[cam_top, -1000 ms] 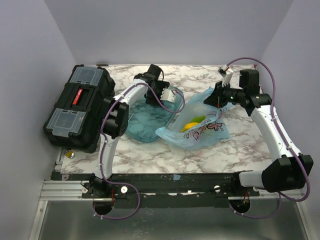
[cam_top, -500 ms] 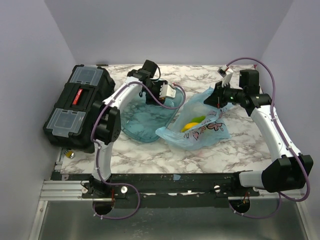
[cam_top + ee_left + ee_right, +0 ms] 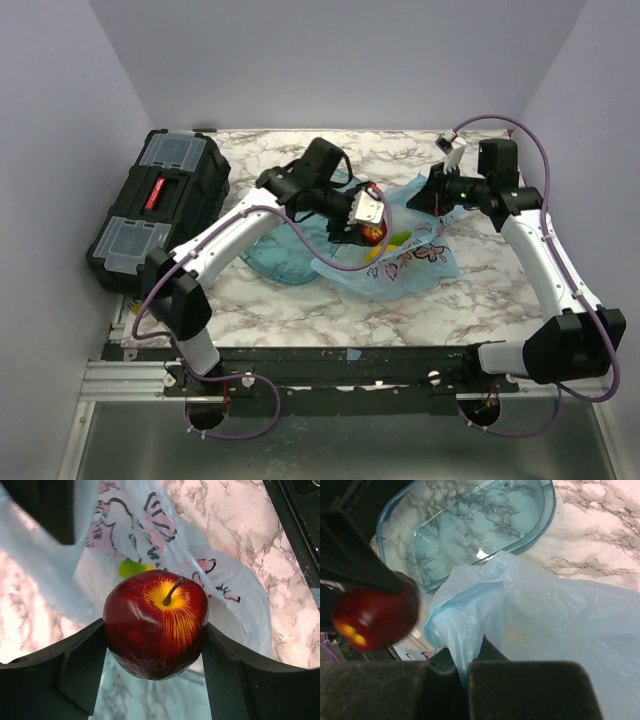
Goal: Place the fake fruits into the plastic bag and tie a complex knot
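The red apple [image 3: 156, 625] could miss the plastic bag [image 3: 405, 262], lying on the marble surface [image 3: 300, 300], if released short of its mouth or if the thin rim slips free. The left claw [image 3: 362, 222] clamps the apple above the opening; the right claw [image 3: 437, 195], nearly closed, pinches the rim.

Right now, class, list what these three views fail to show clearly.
1. Bag contents, top view: the left claw and its apple cover part of the mouth; fruits cannot be counted.
2. Green piece, left wrist: mostly behind the apple.
3. Apple, right wrist: blurred.
4. Right claw grip on the bag, top view: too small.
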{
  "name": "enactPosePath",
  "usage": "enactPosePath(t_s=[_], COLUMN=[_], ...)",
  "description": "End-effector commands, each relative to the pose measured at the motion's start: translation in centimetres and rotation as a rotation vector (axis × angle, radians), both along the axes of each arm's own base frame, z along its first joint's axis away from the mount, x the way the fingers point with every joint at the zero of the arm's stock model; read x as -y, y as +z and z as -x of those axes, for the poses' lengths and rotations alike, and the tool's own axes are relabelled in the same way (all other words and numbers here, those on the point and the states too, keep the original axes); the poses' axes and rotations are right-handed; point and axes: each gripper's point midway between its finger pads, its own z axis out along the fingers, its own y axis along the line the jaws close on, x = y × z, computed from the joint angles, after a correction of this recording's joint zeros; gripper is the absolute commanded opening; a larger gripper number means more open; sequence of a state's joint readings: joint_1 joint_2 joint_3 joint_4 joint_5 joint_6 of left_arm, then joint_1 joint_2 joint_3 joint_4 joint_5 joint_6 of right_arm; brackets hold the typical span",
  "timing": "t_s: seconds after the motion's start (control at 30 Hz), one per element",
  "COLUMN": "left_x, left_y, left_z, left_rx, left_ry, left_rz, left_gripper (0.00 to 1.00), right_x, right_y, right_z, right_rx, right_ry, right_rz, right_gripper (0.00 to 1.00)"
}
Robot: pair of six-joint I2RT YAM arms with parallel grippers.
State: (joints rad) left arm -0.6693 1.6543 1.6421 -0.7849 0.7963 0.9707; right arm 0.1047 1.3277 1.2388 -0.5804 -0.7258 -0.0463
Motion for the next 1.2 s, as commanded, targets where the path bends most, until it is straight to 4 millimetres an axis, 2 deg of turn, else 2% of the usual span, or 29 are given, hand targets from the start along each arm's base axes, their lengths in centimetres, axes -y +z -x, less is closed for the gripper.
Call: enactPosePath(t_s=[0.0,0.13,0.23,0.3,0.37,0.47,0.57,0.63,0.73,0.83,0.93,1.03,1.17], left_x=[4.6,7.9,9.6,10.2,10.7,10.9,10.6,10.2,8.8,6.5,2.9,-1.5,-6.5], left_y=[-3.7,-5.6,-7.0,-8.0,-8.5,-8.1,-6.4,-4.7,-1.8,0.7,1.8,1.4,-1.6], left_z=[-1.4,-3.9,-5.7,-6.6,-6.7,-6.4,-5.6,-4.7,-2.9,-1.2,-0.6,-0.5,-1.3], left_rx=[-0.041,-0.017,0.06,0.119,0.146,0.122,0.087,0.08,0.065,0.029,-0.077,-0.227,-0.473], left_ry=[0.026,0.091,0.144,0.16,0.163,0.169,0.168,0.156,0.146,0.147,0.17,0.185,0.333], left_rz=[-0.029,-0.054,-0.044,-0.042,-0.037,-0.025,-0.008,0.016,0.059,0.099,0.114,0.075,-0.008], left_gripper=[0.39,0.39,0.45,0.54,0.7,0.86,0.98,0.99,0.99,0.99,0.99,0.99,0.98], right_x=[-0.7,-0.8,-0.8,-0.8,-0.8,-0.7,-0.7,-0.7,-0.7,-0.7,-0.7,-0.7,-0.8], right_y=[1.4,1.2,1.2,1.3,1.4,1.4,1.2,1.0,1.0,1.1,1.4,1.8,2.3], right_z=[0.1,0.2,0.0,-0.1,-0.2,-0.3,-0.4,-0.5,-0.6,-0.5,-0.4,0.0,0.6], right_rx=[0.008,0.0,0.0,-0.002,-0.003,-0.01,-0.017,-0.02,-0.018,-0.009,-0.002,0.013,0.037], right_ry=[0.032,0.033,0.025,0.021,0.02,0.02,0.022,0.023,0.02,0.021,0.02,0.024,0.056], right_rz=[-0.05,-0.059,-0.056,-0.057,-0.057,-0.051,-0.048,-0.049,-0.048,-0.046,-0.051,-0.054,-0.051], right_gripper=[0.01,0.01,0.01,0.01,0.01,0.01,0.01,0.01,0.01,0.01,0.01,0.01,0.01])
